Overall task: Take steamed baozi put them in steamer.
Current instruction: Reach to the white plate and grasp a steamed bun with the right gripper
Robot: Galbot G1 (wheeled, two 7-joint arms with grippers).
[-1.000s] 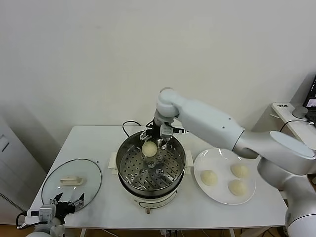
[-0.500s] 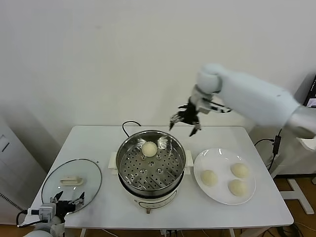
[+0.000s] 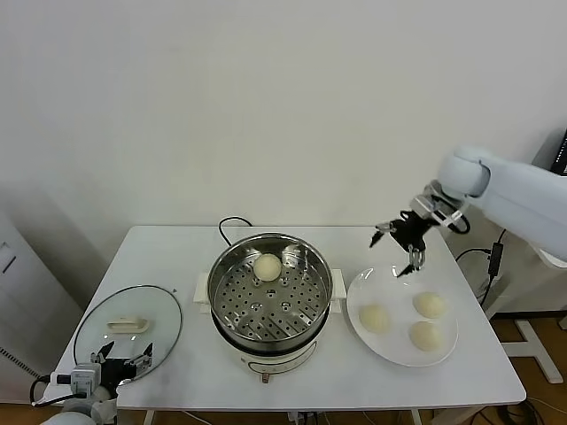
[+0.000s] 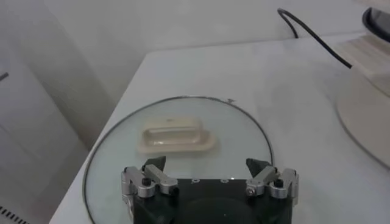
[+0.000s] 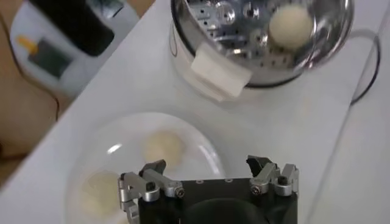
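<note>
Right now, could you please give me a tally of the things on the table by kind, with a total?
Baozi: 4, one in the steamer, three on the plate
Steamer: 1
Plate: 1
Glass lid: 1
Total: 7

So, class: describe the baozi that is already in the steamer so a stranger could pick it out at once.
Find the shiny steel steamer at the table's middle, between the glass lid and the white plate. On its perforated tray, near the far wall, sits one baozi. It lies alone, unlike the three on the plate.
</note>
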